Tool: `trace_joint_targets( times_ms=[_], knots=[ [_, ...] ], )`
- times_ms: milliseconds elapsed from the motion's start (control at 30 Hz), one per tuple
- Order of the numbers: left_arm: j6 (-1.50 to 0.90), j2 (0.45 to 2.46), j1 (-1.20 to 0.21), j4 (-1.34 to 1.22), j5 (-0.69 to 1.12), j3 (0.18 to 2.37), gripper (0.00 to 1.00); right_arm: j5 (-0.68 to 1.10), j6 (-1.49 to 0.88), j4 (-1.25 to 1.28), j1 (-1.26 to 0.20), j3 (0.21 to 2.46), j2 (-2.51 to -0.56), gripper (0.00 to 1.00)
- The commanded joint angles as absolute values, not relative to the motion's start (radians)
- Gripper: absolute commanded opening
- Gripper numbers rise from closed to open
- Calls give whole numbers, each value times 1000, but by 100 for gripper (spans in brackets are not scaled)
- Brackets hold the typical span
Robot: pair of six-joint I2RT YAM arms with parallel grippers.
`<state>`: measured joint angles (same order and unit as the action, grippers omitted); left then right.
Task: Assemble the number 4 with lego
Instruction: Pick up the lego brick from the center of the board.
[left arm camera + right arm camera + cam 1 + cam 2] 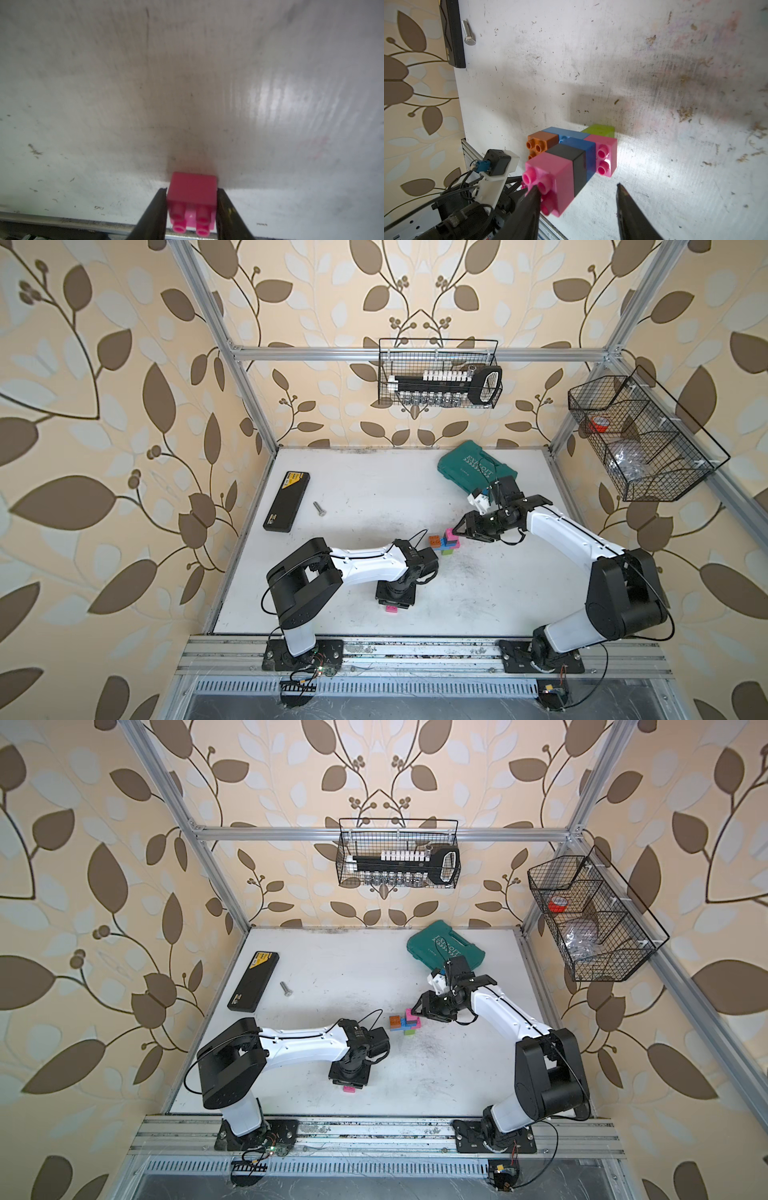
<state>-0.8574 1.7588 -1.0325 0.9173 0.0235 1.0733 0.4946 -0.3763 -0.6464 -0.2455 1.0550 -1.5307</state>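
nearest the front rail, the left tool (192, 189) points down at the desk (478, 593). its two dark fingers (158, 207) are closing on opposite sides of a loose pink brick (193, 182). the brick's studs face the wrist camera. whether the brick rests on the desk or is lifted just off it cannot be told. in a top view only an edge of the brick shows under the left wrist.

further in, near the middle of the desk, the number 4 (444, 545) stands upright. in the right wrist view a pink end brick (550, 172), a black brick (566, 153) and a blue brick (579, 145) join in a row. a long blue brick (560, 132) runs behind them, with an orange brick (544, 139) at one end. a second pink brick (606, 145) and a lime green brick (600, 129) sit on the other side.

the right tool (576, 186) reaches toward the figure from the right with its jaws apart, gripping nothing. one finger (529, 207) overlaps the studs of the pink end brick. the other stands clear over bare desk.

beyond, toward the left edge, a metal bolt (319, 509) lies just beside a black case (286, 501). a teal case (473, 464) sits at the far right of the desk. a wire basket (440, 373) hangs on the back rail.
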Motion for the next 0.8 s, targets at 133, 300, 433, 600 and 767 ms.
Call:
trace_joint_targets(
  times_ms=[133,300,433,600,767],
  knots=[
    [-836,1760,-1023,941,17,1106,28,415,-360,-719,-239,1016,-1545,53],
    [-841,1730,-1022,992,-89,1176,17,416,-360,-718,-238,1016,-1549,53],
    [-848,1732,-1013,1059,-171,1294,10,417,-360,-720,-239,1018,-1551,52],
    [-899,1741,-953,1089,-214,1431,3,417,-362,-713,-239,1012,-1555,52],
    [-907,1763,-896,1077,-209,1550,0,420,-360,-710,-239,1013,-1561,52]
  ],
)
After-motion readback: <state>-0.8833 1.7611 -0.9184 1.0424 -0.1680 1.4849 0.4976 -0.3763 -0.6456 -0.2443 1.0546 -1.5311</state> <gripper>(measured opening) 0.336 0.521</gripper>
